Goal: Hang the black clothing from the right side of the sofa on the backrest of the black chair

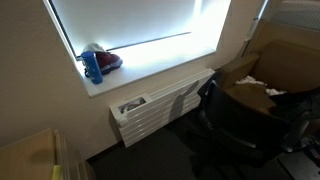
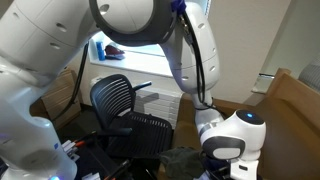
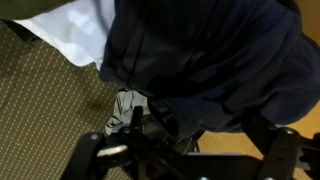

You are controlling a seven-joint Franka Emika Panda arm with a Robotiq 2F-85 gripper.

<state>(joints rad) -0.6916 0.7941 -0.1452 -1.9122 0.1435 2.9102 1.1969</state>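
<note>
In the wrist view the gripper [image 3: 190,158] hangs over the sofa [image 3: 50,90], its fingers [image 3: 95,152] spread wide and clasping nothing. The black clothing [image 3: 210,55] lies bunched on the sofa just beyond them, with a white cloth [image 3: 75,30] beside it. In an exterior view the chair [image 2: 125,105] stands near the sofa.

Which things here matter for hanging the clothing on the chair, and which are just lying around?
Job: black clothing, black chair, gripper.
Lying about: blue bottle, white cloth, radiator.
</note>
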